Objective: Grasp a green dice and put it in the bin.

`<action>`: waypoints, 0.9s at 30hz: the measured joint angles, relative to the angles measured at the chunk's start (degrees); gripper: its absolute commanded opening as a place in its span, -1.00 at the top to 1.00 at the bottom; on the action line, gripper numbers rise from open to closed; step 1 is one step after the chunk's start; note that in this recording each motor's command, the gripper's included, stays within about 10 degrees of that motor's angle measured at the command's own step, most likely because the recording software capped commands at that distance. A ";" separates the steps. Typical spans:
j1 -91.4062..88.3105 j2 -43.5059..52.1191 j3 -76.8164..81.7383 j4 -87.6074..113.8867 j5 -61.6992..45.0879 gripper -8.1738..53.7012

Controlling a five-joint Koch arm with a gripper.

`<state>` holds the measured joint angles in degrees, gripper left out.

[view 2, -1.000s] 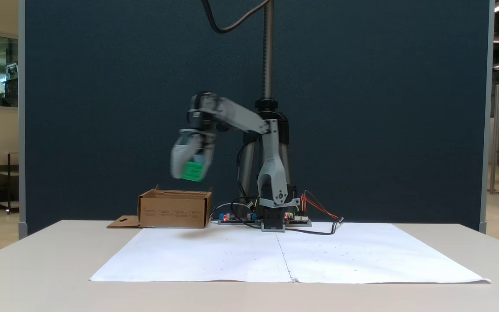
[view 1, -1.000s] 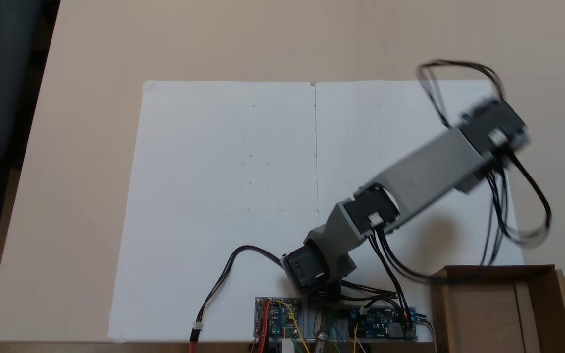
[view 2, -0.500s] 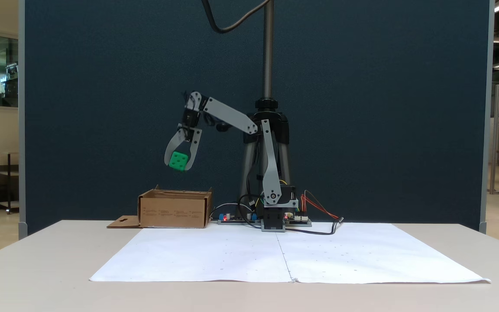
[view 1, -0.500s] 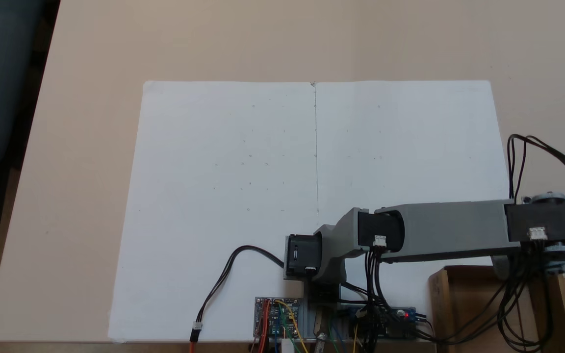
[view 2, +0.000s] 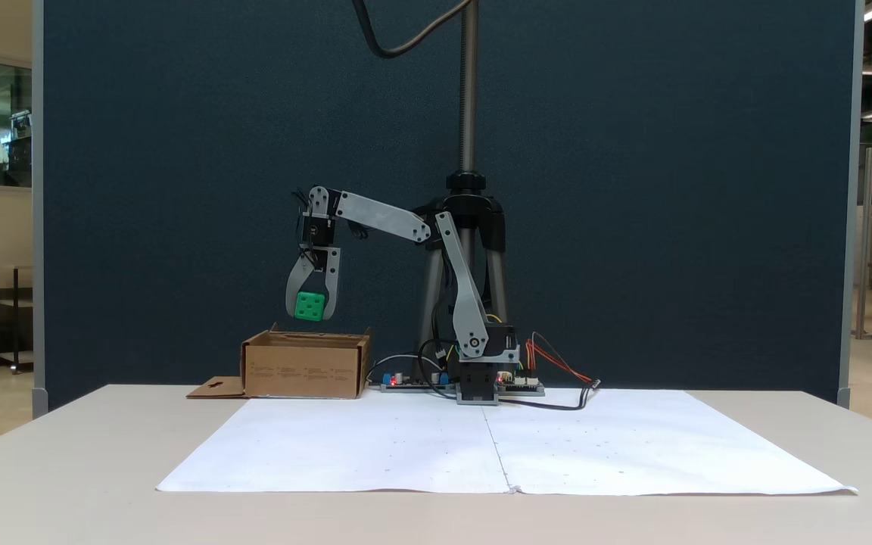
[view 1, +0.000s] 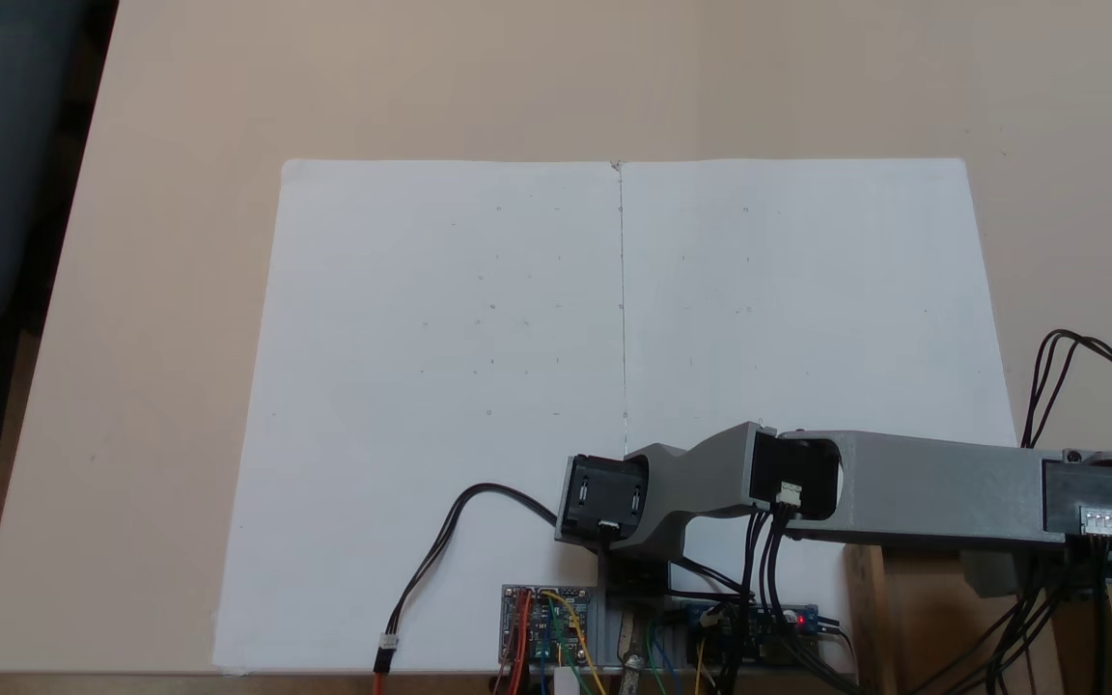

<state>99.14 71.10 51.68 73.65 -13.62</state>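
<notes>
In a fixed view from the front, the gripper (view 2: 309, 309) hangs pointing down, clenched on the green dice (view 2: 309, 306), which sits between its 2 grey fingers (view 2: 332, 284) with pips facing the camera. The dice is in the air, directly above the bin (view 2: 305, 366) and clear of its rim. The bin stands at the back of the table (view 2: 65, 469), just beside the back left corner of the white paper sheet (view 2: 496, 446) in that view. In a fixed view from above, the arm (view 1: 923, 483) stretches across the bin (view 1: 870, 618), near the circuit boards (view 1: 546, 623).
</notes>
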 measured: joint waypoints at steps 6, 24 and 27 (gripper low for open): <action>1.23 -0.70 0.00 -0.09 -1.05 -0.35; -7.65 2.02 0.00 -0.26 -0.35 -0.66; -16.96 6.06 0.00 -0.79 2.11 -0.67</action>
<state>82.18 77.17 51.68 72.86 -11.51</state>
